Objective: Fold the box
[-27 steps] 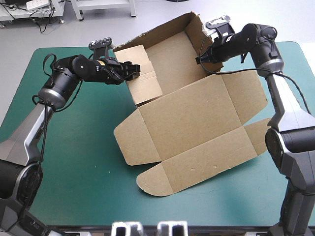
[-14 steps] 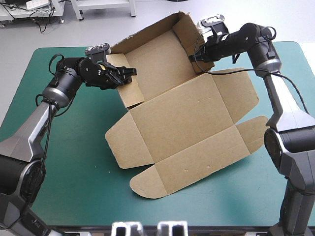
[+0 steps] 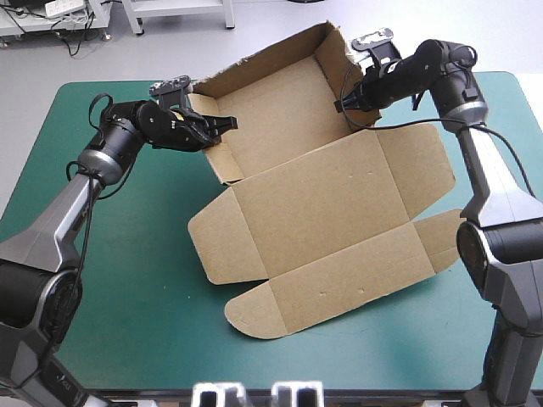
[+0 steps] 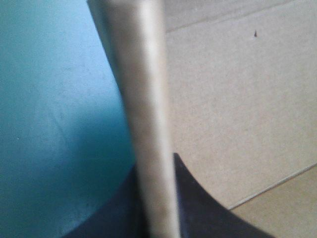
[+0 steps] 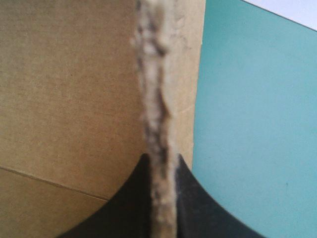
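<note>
Left wall [image 3: 206, 108] is gripped! The left gripper [image 3: 219, 127] has just closed on it, its 2 black fingers pinching the board's edge. Over on the right, the right gripper [image 3: 344, 103] stays clamped on the right wall [image 3: 333, 59], all but shut on it. That gives the box [image 3: 322, 203] a proper tray at the far middle of the table [image 3: 127, 280], with the lid [image 3: 339, 271] flat toward the near edge. Compared with earlier, the whole box swung left a touch, then came back right, and the inner left flap no longer sprawls across the floor.
</note>
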Controlling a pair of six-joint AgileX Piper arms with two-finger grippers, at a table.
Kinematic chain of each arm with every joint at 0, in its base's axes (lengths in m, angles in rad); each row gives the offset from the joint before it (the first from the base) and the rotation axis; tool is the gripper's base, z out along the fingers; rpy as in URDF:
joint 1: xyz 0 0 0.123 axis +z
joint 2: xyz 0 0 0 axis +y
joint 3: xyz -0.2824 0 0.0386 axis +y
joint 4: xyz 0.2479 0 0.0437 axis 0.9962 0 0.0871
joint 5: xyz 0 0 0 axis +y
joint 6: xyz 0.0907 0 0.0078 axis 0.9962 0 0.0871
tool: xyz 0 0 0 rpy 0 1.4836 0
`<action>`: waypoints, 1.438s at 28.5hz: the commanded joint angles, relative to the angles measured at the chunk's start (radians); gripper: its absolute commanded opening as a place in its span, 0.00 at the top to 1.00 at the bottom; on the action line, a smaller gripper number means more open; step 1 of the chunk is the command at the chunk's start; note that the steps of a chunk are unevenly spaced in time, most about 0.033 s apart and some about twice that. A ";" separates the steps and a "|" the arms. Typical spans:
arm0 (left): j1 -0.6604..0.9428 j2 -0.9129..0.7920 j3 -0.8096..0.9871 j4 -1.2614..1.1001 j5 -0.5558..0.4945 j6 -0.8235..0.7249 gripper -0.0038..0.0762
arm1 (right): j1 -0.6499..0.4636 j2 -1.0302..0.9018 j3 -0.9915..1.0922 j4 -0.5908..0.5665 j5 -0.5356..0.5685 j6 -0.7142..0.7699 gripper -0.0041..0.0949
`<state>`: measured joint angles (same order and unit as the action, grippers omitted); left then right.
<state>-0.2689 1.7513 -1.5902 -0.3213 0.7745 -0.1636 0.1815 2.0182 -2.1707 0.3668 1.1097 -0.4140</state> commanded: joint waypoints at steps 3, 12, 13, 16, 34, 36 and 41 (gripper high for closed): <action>-0.030 -0.048 -0.039 -0.131 -0.099 0.103 0.97 | 0.021 -0.042 -0.029 0.036 0.113 0.025 0.98; -0.065 0.120 -0.285 -0.029 0.165 0.152 0.97 | 0.021 -0.023 0.060 -0.053 0.146 0.073 0.98; -0.071 0.142 -0.339 -0.012 0.196 0.152 0.97 | 0.021 -0.023 0.086 -0.066 0.146 0.079 0.98; -0.088 0.237 -0.496 0.046 0.310 0.149 0.97 | 0.021 -0.023 0.166 -0.061 0.146 0.079 0.98; -0.117 0.445 -0.721 0.141 0.522 0.111 0.97 | 0.037 -0.011 0.287 -0.227 0.146 0.220 0.98; -0.128 0.445 -0.721 0.156 0.521 0.099 0.97 | 0.035 -0.004 0.288 -0.218 0.146 0.226 0.98; -0.169 0.445 -0.683 0.263 0.521 0.084 0.97 | 0.031 0.004 0.288 -0.189 0.146 0.231 0.98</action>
<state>-0.4135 2.2744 -2.2642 -0.0560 1.2556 -0.0919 0.2046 2.0656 -1.8663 0.1218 1.1538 -0.1355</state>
